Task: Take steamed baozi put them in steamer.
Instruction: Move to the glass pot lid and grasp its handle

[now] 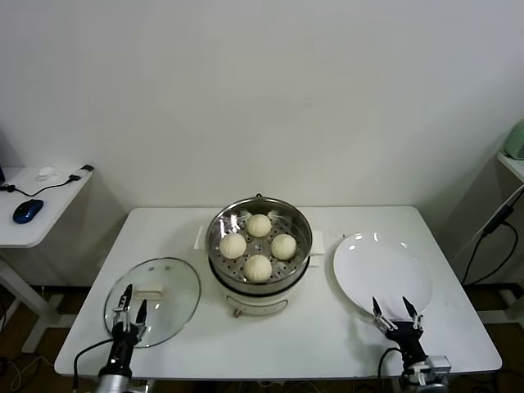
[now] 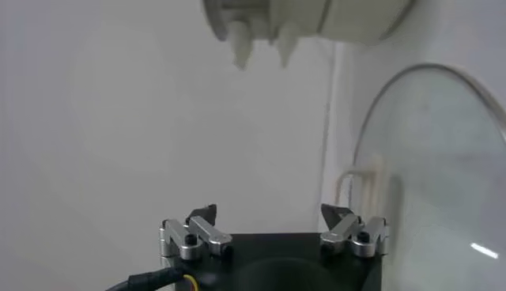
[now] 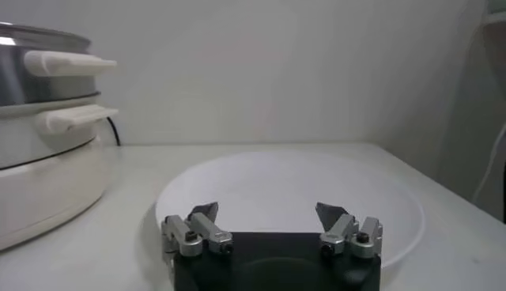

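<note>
The steamer (image 1: 297,223) is a shiny steel pot on a cream-white base at the table's middle. Several cream-white baozi lie on its perforated tray, among them the far one (image 1: 259,225), the left one (image 1: 232,246) and the near one (image 1: 258,267). My left gripper (image 1: 130,304) is open and empty at the front left, over the near edge of the glass lid (image 1: 155,295). My right gripper (image 1: 394,309) is open and empty at the front right, at the near rim of the white plate (image 1: 385,270). The steamer's side (image 3: 39,150) shows in the right wrist view.
The round glass lid (image 2: 443,174) lies flat on the table left of the steamer. The flat white plate (image 3: 292,190) lies bare to its right. A side desk with a blue mouse (image 1: 27,210) stands at the far left. Cables hang at the right edge.
</note>
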Robot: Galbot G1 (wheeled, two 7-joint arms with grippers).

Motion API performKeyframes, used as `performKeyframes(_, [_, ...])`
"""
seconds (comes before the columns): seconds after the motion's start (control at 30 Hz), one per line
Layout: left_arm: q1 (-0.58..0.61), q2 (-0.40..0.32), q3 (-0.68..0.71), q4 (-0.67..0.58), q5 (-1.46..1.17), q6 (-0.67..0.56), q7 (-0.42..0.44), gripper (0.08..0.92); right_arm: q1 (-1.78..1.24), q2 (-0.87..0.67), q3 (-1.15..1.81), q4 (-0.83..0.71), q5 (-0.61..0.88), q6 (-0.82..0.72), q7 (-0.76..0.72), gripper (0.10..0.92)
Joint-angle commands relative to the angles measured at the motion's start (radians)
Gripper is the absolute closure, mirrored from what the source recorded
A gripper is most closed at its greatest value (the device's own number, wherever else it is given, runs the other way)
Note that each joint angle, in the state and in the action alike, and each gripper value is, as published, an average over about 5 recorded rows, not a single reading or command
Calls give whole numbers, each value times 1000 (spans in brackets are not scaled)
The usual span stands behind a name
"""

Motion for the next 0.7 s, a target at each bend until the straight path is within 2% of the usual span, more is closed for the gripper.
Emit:
performKeyframes(0.03, [-109, 25, 11, 177, 122, 8, -36, 177, -30, 23, 21, 28, -20, -15, 4, 203])
performKeyframes(0.37, [-194, 48, 25, 250, 111, 9, -31, 177, -41, 28, 22, 48, -42, -21, 9, 203])
performKeyframes(0.7, [-210, 46, 41, 254, 90, 10, -17, 183, -41, 31, 23, 40, -59, -18, 4, 203])
